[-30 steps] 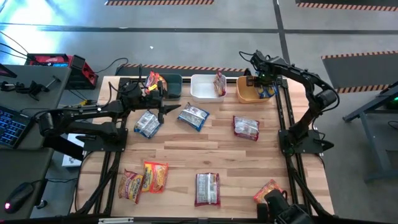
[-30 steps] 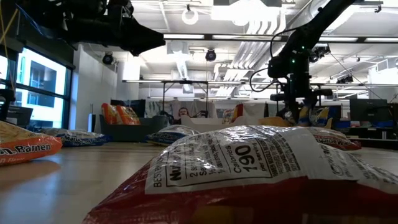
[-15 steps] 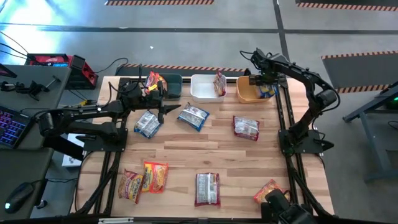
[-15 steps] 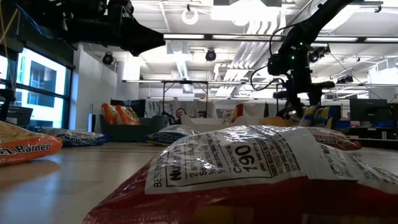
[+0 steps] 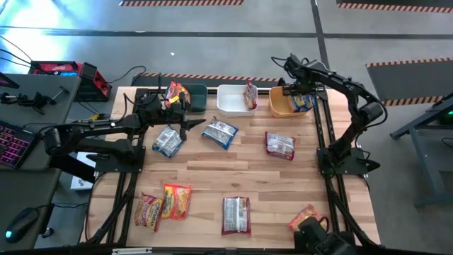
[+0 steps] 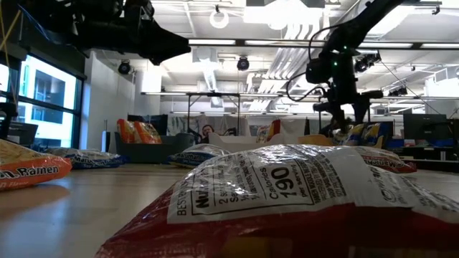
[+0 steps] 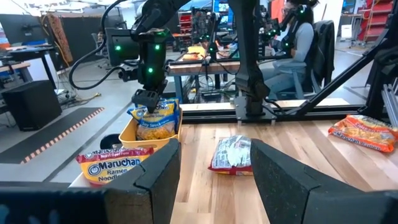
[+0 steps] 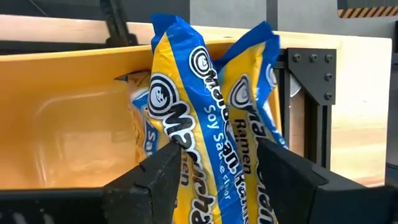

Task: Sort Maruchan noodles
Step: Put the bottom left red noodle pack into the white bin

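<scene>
Above the orange rectangular plastic bin [image 5: 282,105] at the table's far right: right gripper [image 5: 292,91], fingers spread, gripping nothing. Standing on edge inside that bin: 3 yellow-blue crinkly plastic ramen packets [image 8: 214,118], leaning against its wall nearest the table's right edge. Propped in the neighbouring white rectangular bin [image 5: 230,100]: 1 white-maroon ramen packet [image 5: 250,95]. In the dark-blue rectangular bin [image 5: 192,99] at far left: orange-red packets [image 5: 175,92]. Over the light wooden slatted table [image 5: 233,166] just in front of the dark-blue bin: left gripper [image 7: 214,180], fingers apart and empty. Scattered flat across the tabletop: 2 blue-and-white packets [image 5: 219,132] mid-table, a white-maroon packet [image 5: 279,144] to their right, and 4 more packets [image 5: 236,214] along the near edge.
</scene>
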